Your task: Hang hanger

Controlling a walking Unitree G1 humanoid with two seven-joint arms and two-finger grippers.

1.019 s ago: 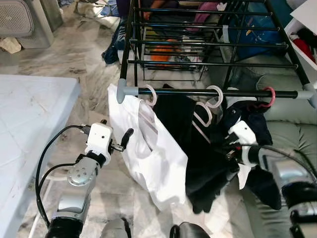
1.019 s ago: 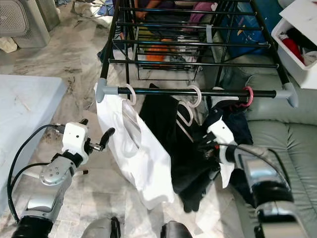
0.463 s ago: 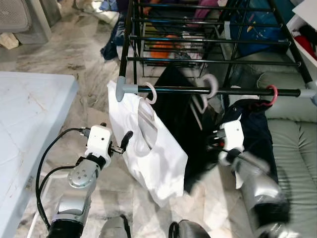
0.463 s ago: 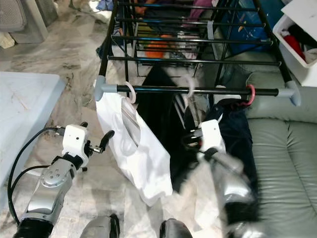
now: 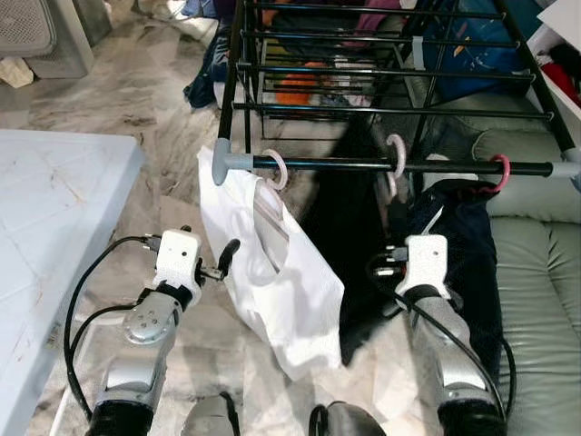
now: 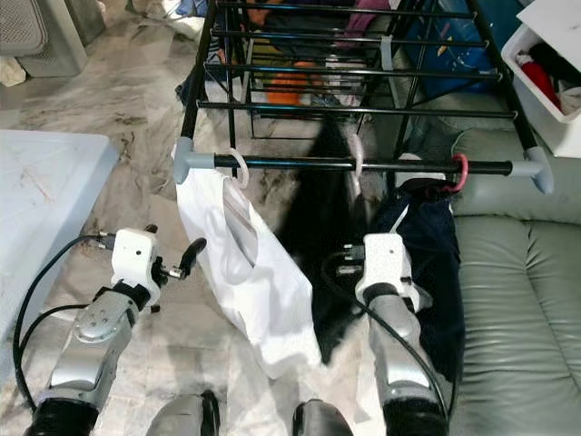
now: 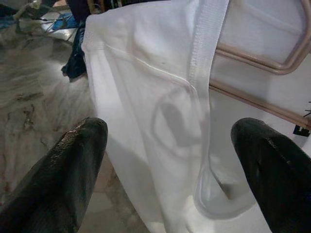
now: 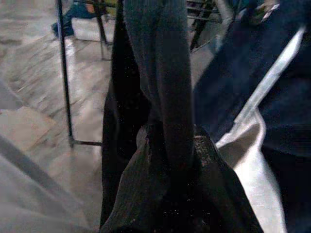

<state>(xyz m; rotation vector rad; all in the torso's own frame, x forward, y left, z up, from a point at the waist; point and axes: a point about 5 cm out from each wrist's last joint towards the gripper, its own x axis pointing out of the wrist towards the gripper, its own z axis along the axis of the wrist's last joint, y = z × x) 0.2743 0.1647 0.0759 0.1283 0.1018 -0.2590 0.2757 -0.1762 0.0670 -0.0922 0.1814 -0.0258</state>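
Left gripper gapes wide; right gripper is clamped, both arms raised.

A white garment, a black garment and a navy garment are hung on the rack's front bar. The left gripper is held just beside the white garment.

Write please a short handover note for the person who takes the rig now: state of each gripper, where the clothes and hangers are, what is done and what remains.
Left gripper: open, holding nothing, beside the white garment.
Right gripper: shut on the black garment, low between the white and the navy garment.
Rack rail: three hooks on it. The white garment's hanger is nearest the left end, the black garment's hanger in the middle, the red hanger with the navy garment toward the right end.
Done: the black garment's hook looks seated over the rail.
Left: likely release the black garment and draw the right arm back; check first that the hook sits well.
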